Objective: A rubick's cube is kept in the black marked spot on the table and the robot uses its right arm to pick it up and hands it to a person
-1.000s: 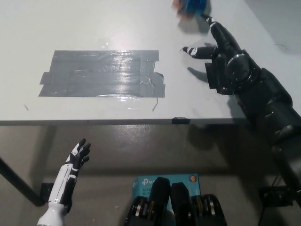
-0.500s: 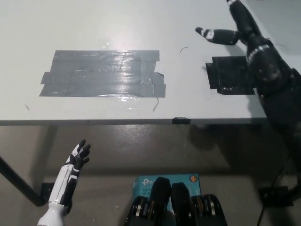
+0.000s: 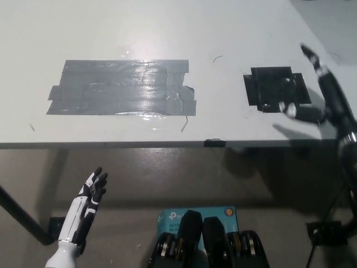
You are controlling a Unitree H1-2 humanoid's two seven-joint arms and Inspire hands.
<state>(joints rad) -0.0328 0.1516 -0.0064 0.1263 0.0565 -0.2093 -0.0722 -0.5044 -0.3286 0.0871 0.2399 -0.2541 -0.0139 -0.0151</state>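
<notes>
Counting what lies on the white table (image 3: pixel 167 28): one black marked spot (image 3: pixel 276 89) in the upper right of the frame, one broad patch of grey tape (image 3: pixel 122 87) in the upper left and centre, and one small dark curl (image 3: pixel 217 57) just above and between them. The black spot is a square of dark tape, bare on top; nothing sits on it. The Rubik's cube cannot be seen anywhere in the frame, so its place cannot be told.

One black right hand (image 3: pixel 321 95) shows at the right edge, over the table's right side, just right of the black spot. Its fingers (image 3: pixel 311 57) are spread apart and hold nothing; one white-tipped digit points toward the spot's lower right corner.

One white left hand (image 3: pixel 92 190) rests at the lower left, below the table's front edge, fingers apart and pointing up, empty.

One blue box (image 3: pixel 175 216) lies on the floor at the bottom centre, its contents hidden.
</notes>
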